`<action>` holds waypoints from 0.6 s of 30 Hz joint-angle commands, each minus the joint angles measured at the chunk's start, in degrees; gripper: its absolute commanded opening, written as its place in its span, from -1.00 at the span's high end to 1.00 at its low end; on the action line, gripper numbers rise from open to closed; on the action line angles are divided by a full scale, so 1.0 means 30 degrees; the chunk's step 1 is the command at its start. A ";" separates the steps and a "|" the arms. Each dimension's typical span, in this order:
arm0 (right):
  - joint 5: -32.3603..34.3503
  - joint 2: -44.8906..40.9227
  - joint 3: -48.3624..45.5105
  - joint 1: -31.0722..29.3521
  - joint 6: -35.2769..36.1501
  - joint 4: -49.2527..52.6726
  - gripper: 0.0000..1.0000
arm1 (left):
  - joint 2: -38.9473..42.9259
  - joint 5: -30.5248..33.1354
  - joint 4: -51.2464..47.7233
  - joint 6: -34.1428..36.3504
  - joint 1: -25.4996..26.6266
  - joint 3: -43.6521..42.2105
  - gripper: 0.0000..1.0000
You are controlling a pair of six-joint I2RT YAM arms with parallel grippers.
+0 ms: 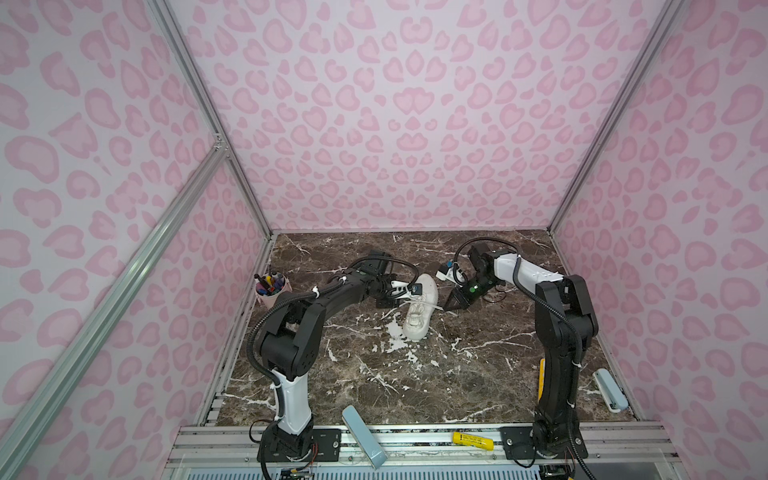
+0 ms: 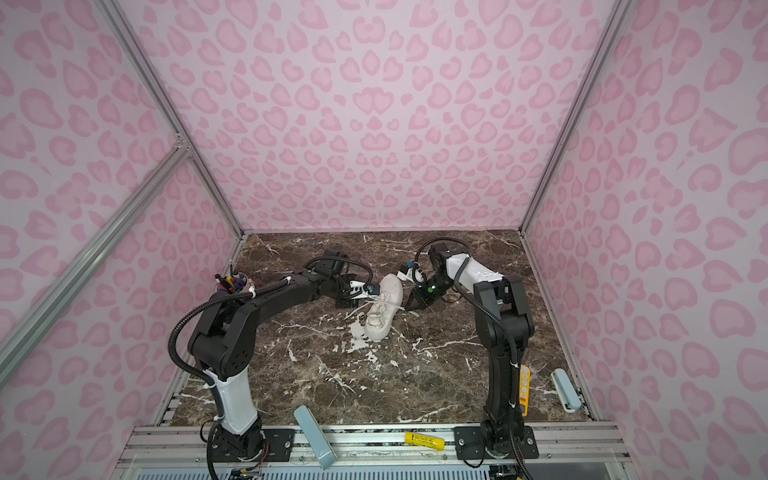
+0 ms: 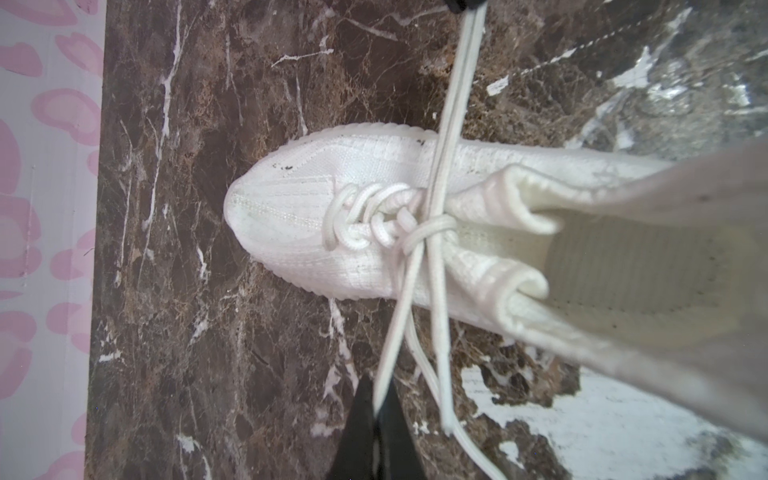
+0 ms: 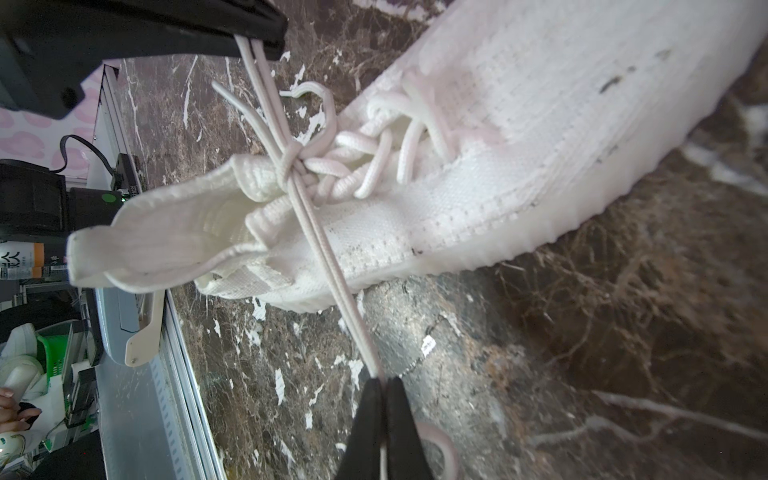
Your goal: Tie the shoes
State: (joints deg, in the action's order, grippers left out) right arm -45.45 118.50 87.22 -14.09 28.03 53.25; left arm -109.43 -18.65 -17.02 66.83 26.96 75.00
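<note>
Shoe (image 1: 419,309) upright on the table (image 1: 374,386), about centre, toe toward the far edge, between my two claws. Left claw (image 3: 377,413) clamped tight on the laces (image 3: 432,226) just left of the shoe; right claw (image 4: 384,384) pinched closed on a doubled strand just right of it. Both runs taut, meeting at a knot over the tongue.

Pink spotted walls (image 1: 374,124) rise beyond the left gripper (image 3: 377,409) and right gripper (image 4: 384,390) and on either side; under both lies a dark brown marble-look floor (image 1: 374,390) with white veins, edged by aluminium rails (image 1: 415,432).
</note>
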 commanded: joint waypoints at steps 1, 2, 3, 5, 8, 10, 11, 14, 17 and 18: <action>0.3029 0.0227 -0.0157 0.0273 -0.0066 0.2215 1.00 | 0.0001 0.3479 0.0198 -0.0399 -0.0450 0.0085 0.93; 0.3022 0.0253 -0.0166 0.0270 -0.0057 0.2229 1.00 | -0.0028 0.3601 0.0259 -0.0407 -0.0483 0.0106 0.93; 0.3014 0.0264 -0.0158 0.0283 -0.0086 0.2229 1.00 | -0.0028 0.3634 0.0230 -0.0395 -0.0490 0.0099 0.93; 0.2994 0.0258 -0.0173 0.0252 -0.0058 0.2229 1.00 | -0.0031 0.3518 0.0107 -0.0322 -0.0490 0.0137 0.93; 0.3049 0.0257 -0.0185 0.0272 -0.0036 0.2230 1.00 | -0.0058 0.3681 0.0246 -0.0486 -0.0518 0.0111 0.93; 0.3051 0.0227 -0.0216 0.0272 -0.0079 0.2200 1.00 | -0.0087 0.3611 0.0222 -0.0548 -0.0578 0.0122 0.93; 0.3051 0.0242 -0.0216 0.0279 -0.0086 0.2200 1.00 | -0.0115 0.3600 0.0201 -0.0632 -0.0564 0.0185 0.93; 0.3110 0.0286 -0.0213 0.0288 -0.0136 0.2175 1.00 | -0.0312 0.3584 -0.0219 -0.0622 -0.0577 0.0559 0.93; 0.3118 0.0488 -0.0055 0.0235 -0.0093 0.2314 1.00 | -0.0438 0.3482 -0.0384 -0.0812 -0.0495 0.1157 0.93; 0.2871 0.0453 0.0049 0.0240 -0.0057 0.2317 1.00 | -0.0388 0.3260 -0.0458 -0.0640 -0.0491 0.1077 0.93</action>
State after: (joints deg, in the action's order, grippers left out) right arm -45.47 119.15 87.35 -14.09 27.99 52.51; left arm -110.67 -18.63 -18.00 65.14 26.74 77.17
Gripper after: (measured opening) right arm 0.049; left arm 0.060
